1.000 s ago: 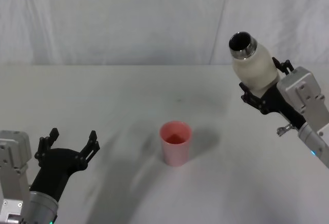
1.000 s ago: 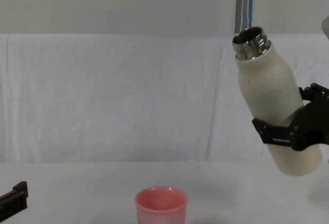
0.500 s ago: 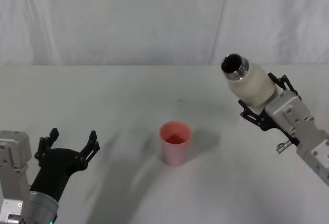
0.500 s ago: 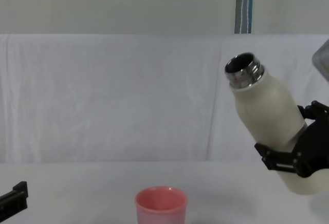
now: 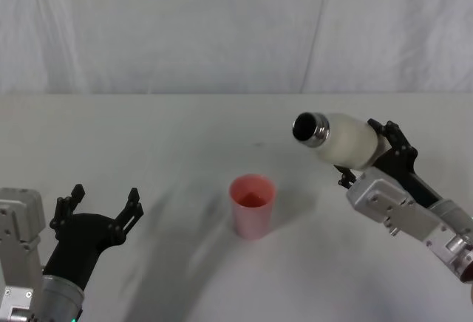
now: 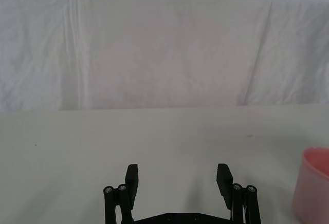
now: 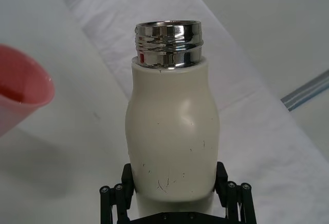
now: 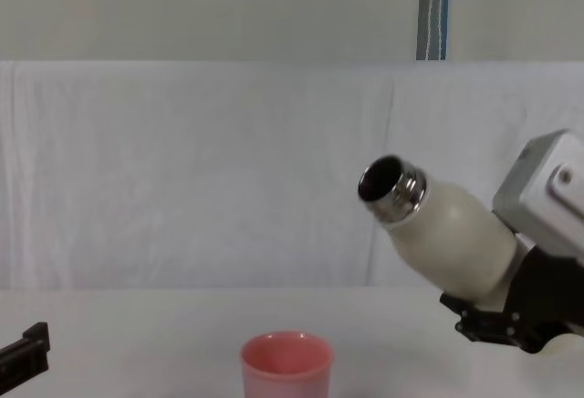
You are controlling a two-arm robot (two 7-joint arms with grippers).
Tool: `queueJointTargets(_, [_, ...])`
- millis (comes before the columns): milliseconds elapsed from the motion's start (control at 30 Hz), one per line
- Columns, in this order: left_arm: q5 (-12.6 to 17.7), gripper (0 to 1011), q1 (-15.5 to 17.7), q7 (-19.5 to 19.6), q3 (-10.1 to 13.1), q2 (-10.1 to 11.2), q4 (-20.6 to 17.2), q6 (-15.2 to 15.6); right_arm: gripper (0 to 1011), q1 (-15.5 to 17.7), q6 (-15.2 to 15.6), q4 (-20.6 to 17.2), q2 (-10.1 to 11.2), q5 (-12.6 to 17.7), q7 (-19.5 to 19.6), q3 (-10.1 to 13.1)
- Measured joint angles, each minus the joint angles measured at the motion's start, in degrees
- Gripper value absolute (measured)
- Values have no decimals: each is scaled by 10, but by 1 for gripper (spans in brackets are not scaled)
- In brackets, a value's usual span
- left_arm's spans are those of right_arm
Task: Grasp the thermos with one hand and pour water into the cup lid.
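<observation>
on the right side of the white worktop [image 5: 148, 137] the right gripper [image 5: 369, 161] holds the thermos [image 5: 344, 139] off the surface, its jaws closed around the lower part of the cream-white body. the bottle is tipped far over, lying close to level, with its shiny steel neck and dark open mouth pointing left toward the middle of the scene. from the chest camera the thermos [image 8: 447, 234] slants up and to the left, its mouth higher than its base, and the right gripper [image 8: 497, 323] clamps it from beneath at the base end. the right wrist camera looks along the thermos [image 7: 172, 131], where a black finger [image 7: 126, 180] sits tight against each side of the body and small dark scuffs mark the cream surface.

the cup lid [image 5: 252, 205], a small pink cup, stands upright on the worktop near the middle, to the left of and lower than the bottle's mouth. the mouth is apart from the cup, off to the right of its rim, and no water is seen falling. something reddish shows at the bottom of the cup. in the chest view the cup lid [image 8: 286, 363] stands at the near edge, left of the bottle.

the left gripper [image 5: 96, 218] rests low at the near left, well apart from the cup, jaws spread wide with nothing between them. its wrist camera shows the left gripper [image 6: 179, 179] gaping over bare worktop, the cup lid [image 6: 311, 185] off to one side.

a white cloth backdrop [image 5: 185, 26] hangs behind the far edge.
</observation>
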State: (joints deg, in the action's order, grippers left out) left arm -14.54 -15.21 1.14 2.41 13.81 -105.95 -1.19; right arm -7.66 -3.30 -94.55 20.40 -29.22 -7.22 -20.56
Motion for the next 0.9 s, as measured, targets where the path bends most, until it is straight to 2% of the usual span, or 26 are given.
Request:
queueJointTargets(267, [0,1001,0,0,0,0,0,0,951,-17,-7,18,7,-54,11,-22])
queueJointTargets(900, [0,1001,0,0,0,0,0,0,952,-49,-25,53,17,-114,33,-56])
